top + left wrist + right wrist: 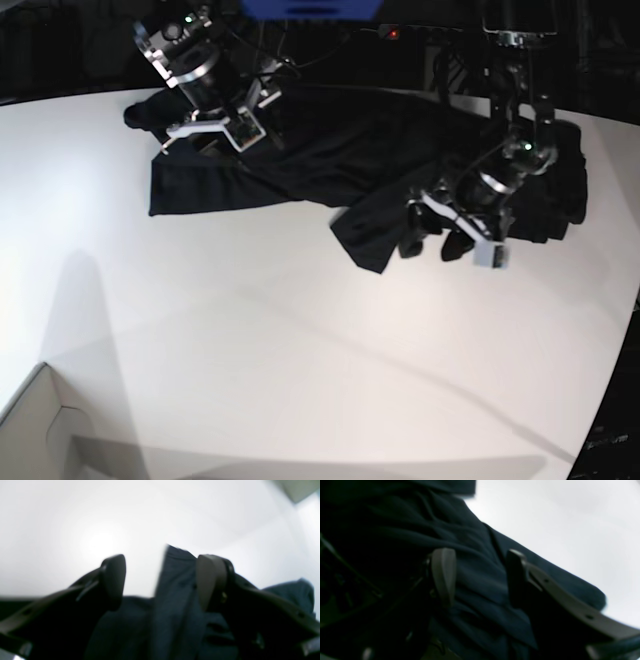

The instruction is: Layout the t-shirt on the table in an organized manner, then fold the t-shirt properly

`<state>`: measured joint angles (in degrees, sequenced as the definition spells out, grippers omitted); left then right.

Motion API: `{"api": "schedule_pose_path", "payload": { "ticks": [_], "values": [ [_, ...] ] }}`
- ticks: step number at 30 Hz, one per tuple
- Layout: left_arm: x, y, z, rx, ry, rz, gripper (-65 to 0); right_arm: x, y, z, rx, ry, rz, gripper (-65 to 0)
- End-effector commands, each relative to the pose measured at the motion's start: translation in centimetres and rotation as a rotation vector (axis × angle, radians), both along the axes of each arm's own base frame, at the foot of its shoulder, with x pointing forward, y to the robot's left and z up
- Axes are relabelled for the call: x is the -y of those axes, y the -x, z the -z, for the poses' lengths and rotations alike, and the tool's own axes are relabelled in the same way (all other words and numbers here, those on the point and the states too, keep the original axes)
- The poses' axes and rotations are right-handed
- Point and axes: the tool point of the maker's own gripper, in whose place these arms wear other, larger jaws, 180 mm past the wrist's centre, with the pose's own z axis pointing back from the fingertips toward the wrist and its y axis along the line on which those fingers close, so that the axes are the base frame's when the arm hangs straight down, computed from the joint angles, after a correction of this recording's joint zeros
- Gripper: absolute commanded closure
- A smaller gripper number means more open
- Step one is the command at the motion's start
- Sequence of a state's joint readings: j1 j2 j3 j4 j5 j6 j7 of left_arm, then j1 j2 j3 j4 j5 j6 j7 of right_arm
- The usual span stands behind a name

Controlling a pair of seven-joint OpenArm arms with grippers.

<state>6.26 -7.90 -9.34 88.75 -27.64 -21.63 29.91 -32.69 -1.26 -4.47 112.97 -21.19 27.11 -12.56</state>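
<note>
Left wrist view: left claw released, jaws apart, a soft dark t-shirt fold betw. them.
Right wrist view: right claw also released over wrinkled fabric.
Base view only: whole shirt spread crumpled at far side of smooth white worktop.

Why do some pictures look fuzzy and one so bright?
Left wrist view: the t-shirt and left gripper are blurred, with glare on the table. Right wrist view: dark and blurred. Base view: sharper, with curved table edges and long faint shadows.
</note>
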Motion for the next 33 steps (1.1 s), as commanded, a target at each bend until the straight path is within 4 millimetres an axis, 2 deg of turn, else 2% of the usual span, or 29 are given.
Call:
{"api": "schedule_pose_path", "payload": {
  "ticks": [1, 8, 13, 15, 19, 21, 22, 25, 29, 30, 33],
  "values": [
    [0.7, -1.3, -1.1, 0.046, 0.016, 0.003, -42.7, 0.0, 0.0, -0.8, 0.025, -0.021, 0.005, -32.5],
    [3.3, -3.3, 2.6, -0.036, -0.052, 0.016, -42.7, 2.3, 0.7, 0.0, -0.001, 0.017, 0.056, -32.5],
    [4.7, -3.4, 4.5, -0.085, -0.098, 0.046, -41.1, 3.5, 0.7, 0.1, -0.004, 0.035, 0.081, -32.5],
    [4.7, -3.4, 4.7, -0.091, -0.096, 0.046, -31.0, 3.5, 0.7, 0.1, -0.004, 0.036, 0.082, -32.5],
    [4.3, -3.4, 4.8, -0.095, -0.101, 0.036, -1.0, 3.5, 0.7, 0.2, -0.006, 0.036, 0.082, -32.5],
    [4.0, -3.5, 4.6, -0.091, -0.108, 0.035, 0.0, 3.4, 0.7, 0.2, -0.004, 0.034, 0.08, -32.5],
    [4.0, -3.4, 4.4, -0.084, -0.106, 0.035, -1.7, 3.3, 0.6, 0.1, -0.001, 0.033, 0.078, -32.5],
    [1.5, -3.4, 2.0, -0.021, -0.087, -0.044, 0.0, 3.3, 0.5, 0.1, -0.001, 0.032, 0.077, -32.5],
    [-1.6, -3.0, -2.7, 0.097, -0.021, -0.145, -0.1, 3.2, 0.5, 0.2, -0.003, 0.03, 0.076, -32.5],
    [-2.1, -2.6, -3.4, 0.105, -0.013, -0.158, -0.1, 3.1, 0.4, 0.1, 0.0, 0.027, 0.076, -32.5],
    [-6.9, -1.0, -5.2, 0.118, -0.026, -0.254, -0.1, 3.1, 0.2, 0.0, 0.006, 0.024, 0.076, -32.5]
  ]
}}
